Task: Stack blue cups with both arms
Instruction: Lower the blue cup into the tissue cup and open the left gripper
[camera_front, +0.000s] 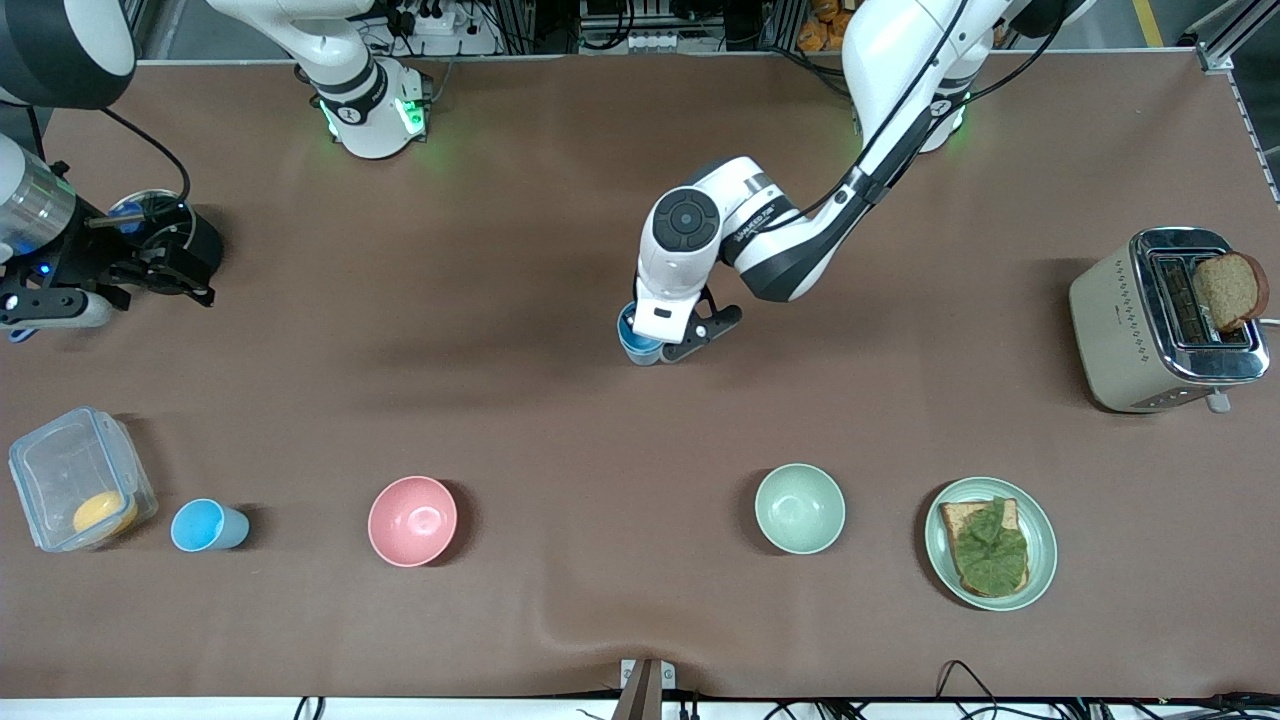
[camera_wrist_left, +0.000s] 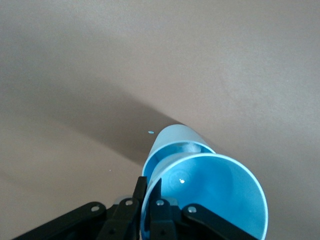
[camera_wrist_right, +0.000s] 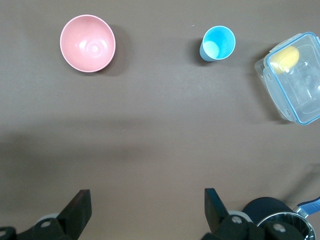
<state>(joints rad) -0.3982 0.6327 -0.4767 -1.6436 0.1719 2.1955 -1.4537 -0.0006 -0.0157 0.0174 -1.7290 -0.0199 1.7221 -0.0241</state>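
Left gripper (camera_front: 668, 345) clamped on light-blue tapered plastic cup (camera_wrist_left: 220, 192); cup mostly hidden in front view.
Paler blue cup (camera_wrist_left: 177, 140) beneath, white glare inside. Right gripper (camera_wrist_right: 145, 212) open, waiting.

Only lettering I can make out: dark print along the white link of my left arm (camera_front: 762, 215), over the middle of the surface; it's there but too small to read. Toaster (camera_front: 1165, 320) at the left arm's end shows a faint mark on its side, unreadable. No other text, numbers, signs.
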